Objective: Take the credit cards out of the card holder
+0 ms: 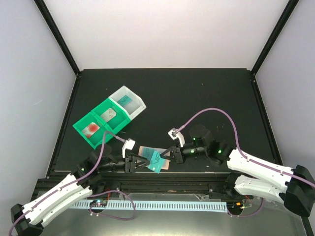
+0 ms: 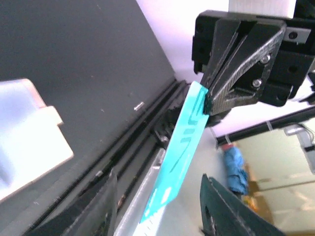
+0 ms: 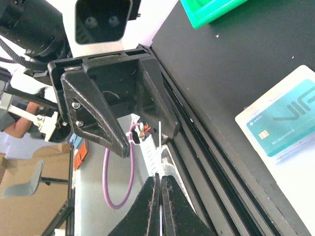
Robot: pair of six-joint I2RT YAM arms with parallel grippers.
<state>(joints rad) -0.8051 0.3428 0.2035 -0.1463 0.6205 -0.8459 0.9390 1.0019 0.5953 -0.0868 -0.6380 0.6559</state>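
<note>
1. Right gripper [image 3: 158,184]: fingers pinched on the top edge of the held card [image 2: 182,147]. The card is teal and hangs tilted in the air, over the near edge of the holder [image 1: 146,150].
2. Left gripper [image 1: 142,162]: fingers spread wide, one on each side of the held card's lower half and touching neither face. Looks like a handover setup, with the right presenting the card and the left about to take it.
3. The holder lies open and flat on the table [image 1: 197,88] between the two grippers, probably so both arms can reach it.
4. A second card [image 3: 285,115], teal with a chip, sits in the holder's pale panel. So the task isn't done.
5. Green bin [image 1: 78,127]: up and left of the holder, well apart. It holds the red-blotch card [image 1: 91,129] and the pale card [image 1: 109,114].
6. White bin [image 1: 141,104]: touching the green bin at its upper-right end. It holds another teal card [image 1: 126,100]. My guess is one card goes in each compartment.
7. The bins are on the left arm's side of the holder, which explains passing the card leftward.
8. Risk: the pinch is thin and only on the edge. If the right lets go before the left closes, the card could drop off the table edge.
</note>
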